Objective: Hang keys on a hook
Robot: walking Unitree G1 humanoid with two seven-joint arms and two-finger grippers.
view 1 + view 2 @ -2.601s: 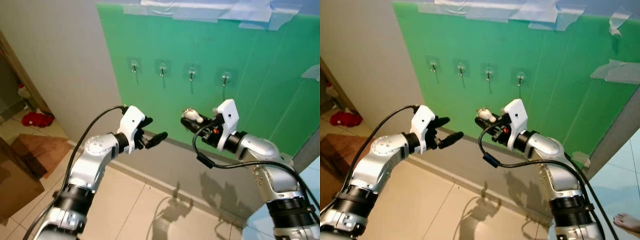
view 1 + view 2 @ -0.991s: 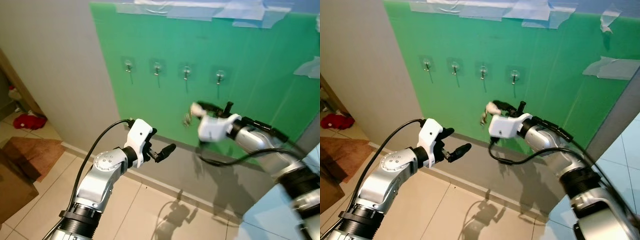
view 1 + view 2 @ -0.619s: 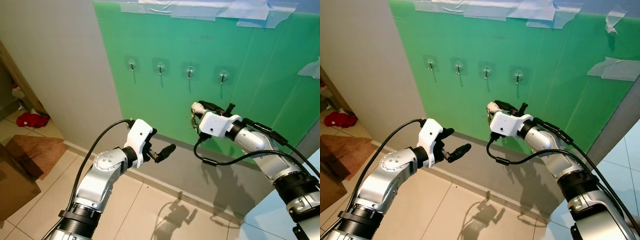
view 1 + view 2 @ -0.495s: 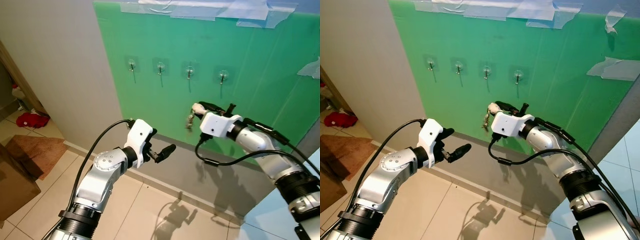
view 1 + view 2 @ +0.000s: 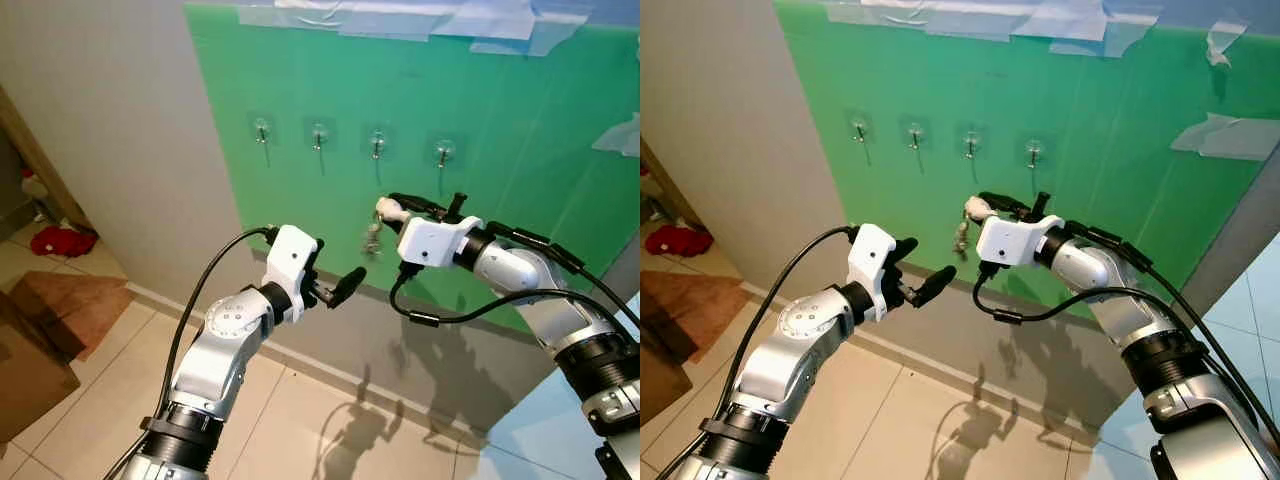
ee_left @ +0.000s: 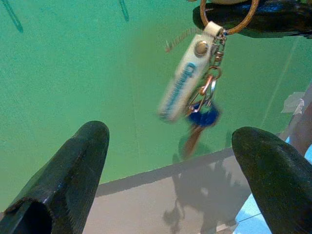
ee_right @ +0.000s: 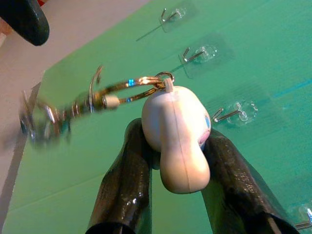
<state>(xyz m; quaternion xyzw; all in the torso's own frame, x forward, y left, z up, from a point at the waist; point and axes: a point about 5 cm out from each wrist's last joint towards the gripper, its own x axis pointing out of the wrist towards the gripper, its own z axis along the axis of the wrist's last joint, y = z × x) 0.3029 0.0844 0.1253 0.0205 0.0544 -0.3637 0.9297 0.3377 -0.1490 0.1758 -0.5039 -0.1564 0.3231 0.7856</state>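
In front of the green board (image 5: 520,150), below its row of four hooks (image 5: 378,143), my right gripper (image 5: 392,209) has its jaws clenched on the keys (image 6: 195,92) by their cream, egg-shaped fob (image 7: 176,137). The bunch hangs from the fob on a brass ring: a white strap tag with a snap stud and blue lettering, a small clip, a key with a blue head and a bronze-coloured key under it. The lettering on the tag is too blurred to read. The keys hang in the air, apart from the board and lower than the hooks, roughly under the third hook from my left.

My left gripper (image 5: 341,285) is held out near the keys, lower and to my left of them, its jaws released with nothing between them.

From the head, the keys are a small pale smear beneath the fob (image 5: 962,236). My left wrist camera looks between its two black fingers (image 6: 73,165) and shows the tag, the clip and the two keys separately. My right wrist camera shows the fob pinched between its fingers (image 7: 127,180), a faint pink and blue mark on its side, the ring (image 7: 127,87) with the bunch blurred, and clear adhesive hooks (image 7: 199,52) on the board behind.
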